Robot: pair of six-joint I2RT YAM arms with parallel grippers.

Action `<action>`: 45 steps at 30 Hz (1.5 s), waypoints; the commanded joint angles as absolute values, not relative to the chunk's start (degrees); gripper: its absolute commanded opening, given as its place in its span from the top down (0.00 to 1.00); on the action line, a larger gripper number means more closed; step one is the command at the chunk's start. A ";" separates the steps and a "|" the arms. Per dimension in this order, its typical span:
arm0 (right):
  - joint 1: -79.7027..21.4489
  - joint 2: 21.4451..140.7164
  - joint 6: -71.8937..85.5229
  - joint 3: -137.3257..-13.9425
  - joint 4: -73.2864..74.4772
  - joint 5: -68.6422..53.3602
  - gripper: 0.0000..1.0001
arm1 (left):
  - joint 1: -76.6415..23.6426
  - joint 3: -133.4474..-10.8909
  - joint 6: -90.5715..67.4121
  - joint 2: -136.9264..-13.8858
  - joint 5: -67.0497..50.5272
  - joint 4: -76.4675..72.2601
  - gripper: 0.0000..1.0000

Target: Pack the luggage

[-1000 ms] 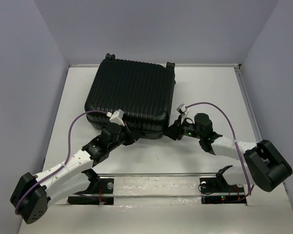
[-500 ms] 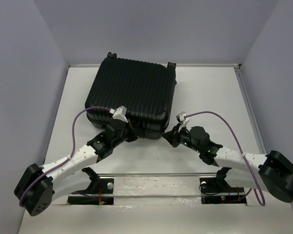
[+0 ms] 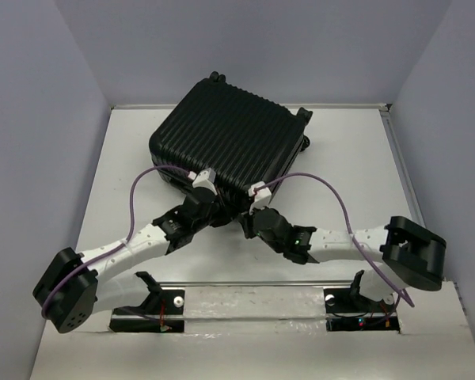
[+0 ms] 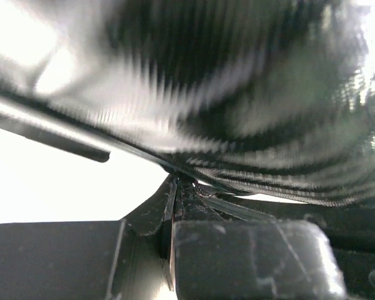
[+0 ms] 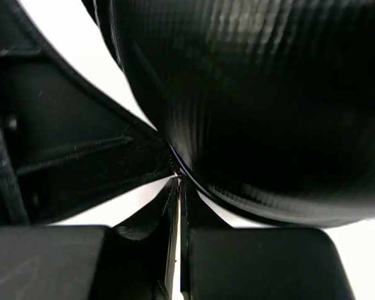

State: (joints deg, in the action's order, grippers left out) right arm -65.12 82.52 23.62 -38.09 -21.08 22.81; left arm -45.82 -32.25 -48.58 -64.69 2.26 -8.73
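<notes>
black ribbed hard-shell suitcase (image 3: 226,142), closed, lying flat and skewed at far-centre of worktop (image 3: 340,158), wheels facing away

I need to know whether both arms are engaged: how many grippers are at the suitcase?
2. The left gripper is at the near edge of the suitcase; the right gripper is just beside it, at the near corner. Both look shut. None hidden.

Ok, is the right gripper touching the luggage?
Touching. In the right wrist view, the tips of the shut right gripper meet the curved lower edge of the luggage, with no gap visible.
</notes>
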 commanded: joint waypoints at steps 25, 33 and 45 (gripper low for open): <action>-61.80 60.30 36.39 -34.45 -2.90 28.39 0.93 | -3.89 -70.31 -29.61 -65.11 -7.01 10.47 0.15; -38.62 60.45 32.35 -37.26 -1.49 17.84 0.93 | 8.52 -73.47 -38.49 -80.74 -12.39 1.41 0.46; -24.71 79.88 31.29 -50.88 -4.22 5.81 0.93 | 11.08 -93.16 -39.29 -108.43 -21.44 6.24 0.55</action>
State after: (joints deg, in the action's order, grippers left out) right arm -27.22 77.08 32.56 -45.58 -1.83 10.81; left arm 10.76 -88.55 -39.07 -102.98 -14.02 5.26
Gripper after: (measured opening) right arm 0.070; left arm 0.456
